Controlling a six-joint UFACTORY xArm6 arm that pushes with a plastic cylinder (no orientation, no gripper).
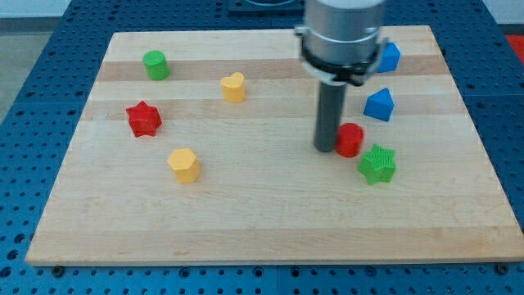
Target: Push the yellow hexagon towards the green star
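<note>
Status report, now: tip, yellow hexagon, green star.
My tip down beside red cylinder, far right of yellow hexagon. Hexagon untouched, view's lower left. Green star lower right; red cylinder close by it.

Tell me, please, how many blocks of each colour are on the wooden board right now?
Green: 2, the green cylinder and green star
Yellow: 2, the yellow heart and yellow hexagon
Red: 2, the red star and red cylinder, just right of my tip
Blue: 2, the upper blue block and lower blue block
Total: 8
</note>
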